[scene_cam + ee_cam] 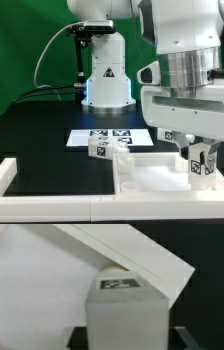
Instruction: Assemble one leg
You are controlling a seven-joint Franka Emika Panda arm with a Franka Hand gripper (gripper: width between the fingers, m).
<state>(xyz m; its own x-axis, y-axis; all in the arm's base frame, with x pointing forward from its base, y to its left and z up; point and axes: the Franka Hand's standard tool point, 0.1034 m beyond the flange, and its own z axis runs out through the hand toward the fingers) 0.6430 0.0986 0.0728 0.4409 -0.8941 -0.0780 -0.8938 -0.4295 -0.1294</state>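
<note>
Spare legs (103,146) at six and three o'clock of the marker board (85,137). Tray (150,172) lower right. Gripper (200,168) at its three o'clock corner, clamped on a leg (125,314). Leg looks light, rigid, slick; grip flat sides mid-body.

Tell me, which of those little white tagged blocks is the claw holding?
The leg at the exterior view's right, clamped in the claw over the tray. The other legs lie loose by the marker board.

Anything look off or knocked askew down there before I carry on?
Nothing stands out. The gripper holds one leg upright over the tray-like piece; another leg lies by the marker board. No visible damage.
</note>
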